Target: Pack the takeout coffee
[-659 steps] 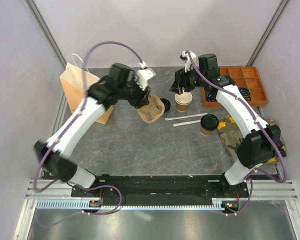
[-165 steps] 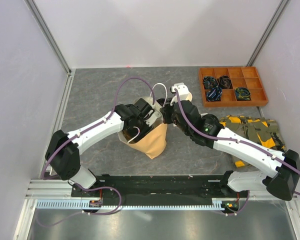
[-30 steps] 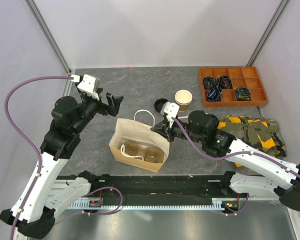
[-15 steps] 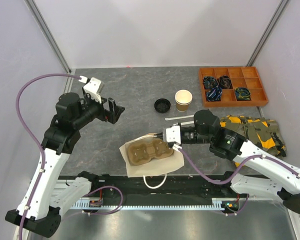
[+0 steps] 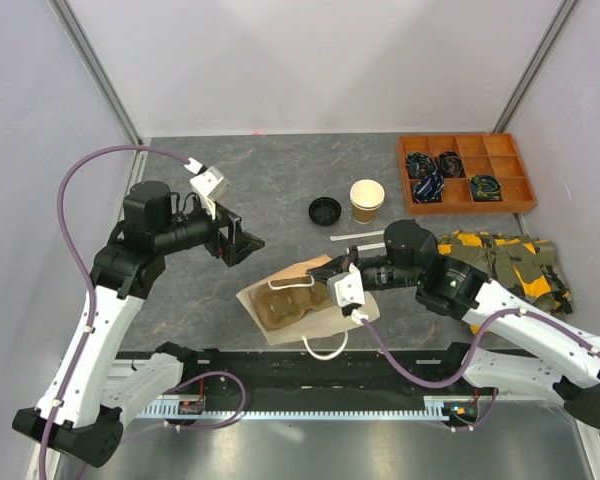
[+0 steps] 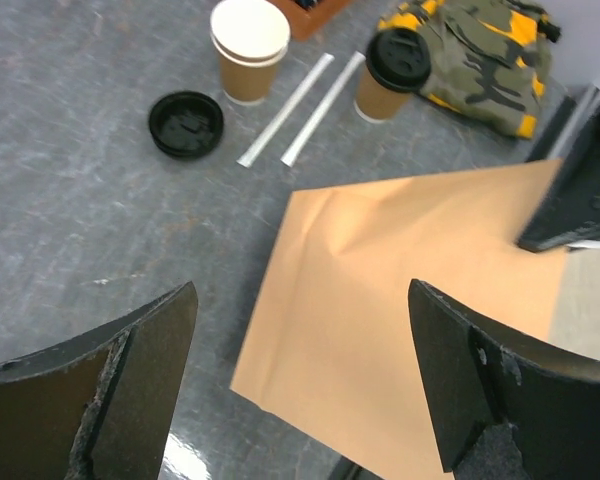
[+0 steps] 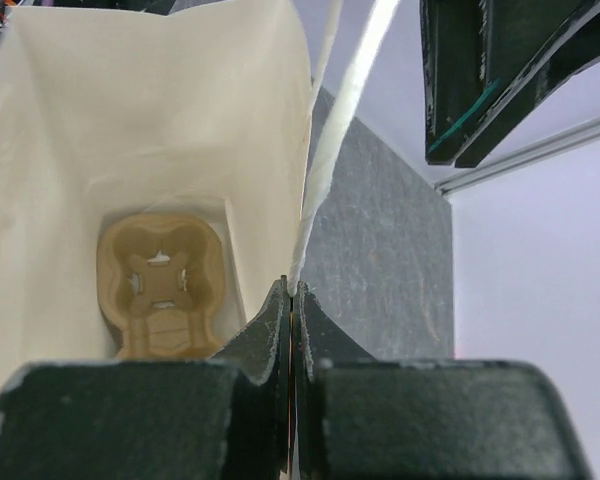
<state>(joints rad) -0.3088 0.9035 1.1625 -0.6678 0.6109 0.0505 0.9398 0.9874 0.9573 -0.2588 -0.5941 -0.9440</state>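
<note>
One takeout coffee cup (image 5: 367, 200) stands open with a white inside, its black lid (image 5: 325, 211) lying beside it on the table. A second cup (image 6: 392, 75), lidded, stands by the camouflage cloth and is hidden behind the right arm in the top view. The tan paper bag (image 5: 308, 272) lies tipped, mouth up toward the camera, with the pulp carrier (image 5: 286, 304) inside. My right gripper (image 5: 342, 290) is shut on the bag's white handle (image 7: 330, 150) at the rim. Left of the bag hovers my left gripper (image 5: 242, 243), open and holding nothing, with the bag's side (image 6: 410, 300) below it.
Two paper-wrapped straws (image 5: 365, 238) lie between the open cup and the right arm. An orange compartment tray (image 5: 420, 200) with cable bundles sits at the back right. The camouflage cloth (image 5: 505, 265) lies at the right edge. A loose white handle loop (image 5: 325, 348) hangs toward the near rail.
The bag has gone from standing to tipped with its mouth facing up, pulled by the right gripper. The left gripper has swung right and down toward the bag.
</note>
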